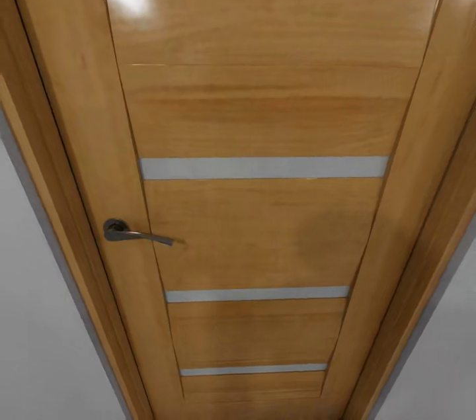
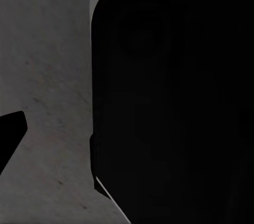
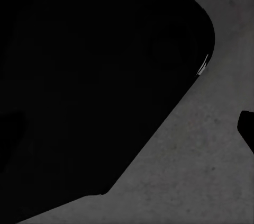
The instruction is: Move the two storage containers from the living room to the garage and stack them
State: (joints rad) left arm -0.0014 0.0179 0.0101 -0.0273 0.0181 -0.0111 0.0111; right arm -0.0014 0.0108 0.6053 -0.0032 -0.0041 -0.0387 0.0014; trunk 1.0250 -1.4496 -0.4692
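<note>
- Dark grey mottled concrete floor, seen below both wrist cameras; judged to be the garage surface meant to take the stack.
- Close against each wrist camera, a large black rounded-corner body, smooth and unlit; probably part of the robot itself, with both arms hanging low beside it, a tucked posture suited to driving rather than reaching.
- Left claw and right claw: cannot tell whether wide, narrow or holding anything, since no finger gap can be made out.
- Nothing orange-red against the grey or the black; whereabouts of the two storage containers cannot be told from these views.
- Ahead in the head view, very near, a glossy honey-coloured wooden door with three pale grey horizontal inlay strips, looking shut in its frame.
- At 8 o'clock from the door's middle, a dark metal lever handle, its lever pointing toward 3 o'clock, level and at rest.
- Farthest, plain white wall at 7 o'clock and at 5 o'clock, flanking the frame.
- Judged stage: in transit, facing a doorway between rooms; next move likely a passage through or a turn away, with care needed for trunk and elbows near the frame.
</note>
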